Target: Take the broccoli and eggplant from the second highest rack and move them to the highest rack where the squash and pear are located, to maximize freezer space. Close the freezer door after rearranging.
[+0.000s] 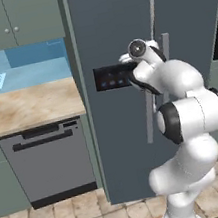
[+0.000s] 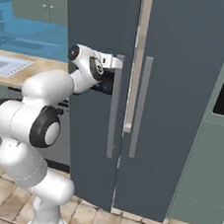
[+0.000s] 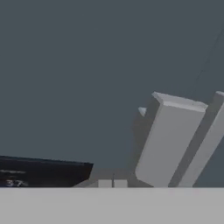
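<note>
The hand [image 2: 115,62], fingers pressed together and holding nothing, sits at the top of the freezer door's upright handle [image 2: 114,107], whose long axis runs vertically below it.

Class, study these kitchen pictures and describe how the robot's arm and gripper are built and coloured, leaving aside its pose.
The arm is glossy white, made of thick rounded segments joined by dark black rings at the joints. A round dark cap sits on the end of its upper joint. No cables show, but the base has small dark markings. The gripper has two small, pale grey, square-ended finger tips set close together.
</note>
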